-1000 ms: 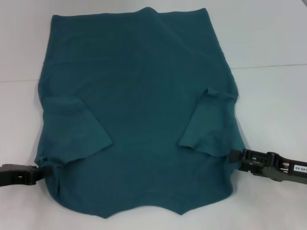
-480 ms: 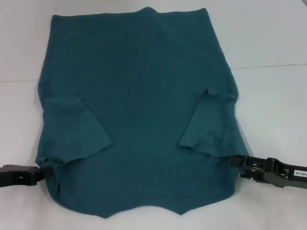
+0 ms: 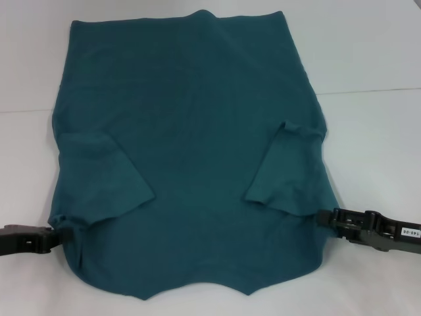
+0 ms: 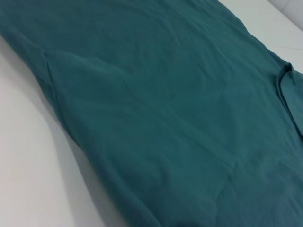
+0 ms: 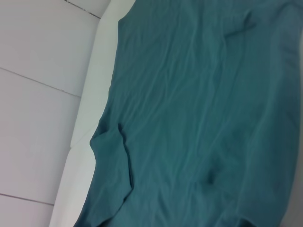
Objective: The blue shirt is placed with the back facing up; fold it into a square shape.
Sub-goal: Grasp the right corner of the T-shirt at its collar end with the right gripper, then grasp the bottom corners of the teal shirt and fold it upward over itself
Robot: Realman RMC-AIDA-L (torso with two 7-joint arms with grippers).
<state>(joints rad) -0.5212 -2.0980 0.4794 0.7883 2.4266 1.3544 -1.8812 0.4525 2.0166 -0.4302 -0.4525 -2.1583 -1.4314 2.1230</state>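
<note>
A small white label with dark characters is seen on the right gripper, at four o'clock in the head view; the characters cannot be read with certainty.

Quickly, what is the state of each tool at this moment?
Left tool: at the blue shirt's left edge; gripping the fabric.
Right tool: at the shirt's right edge; grip cannot be told.

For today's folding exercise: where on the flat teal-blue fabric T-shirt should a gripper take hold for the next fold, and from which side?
Grip the teal-blue fabric T-shirt at its near side edges, just below the folded-in sleeves, coming in low from outside. The left gripper and right gripper already sit there.
</note>
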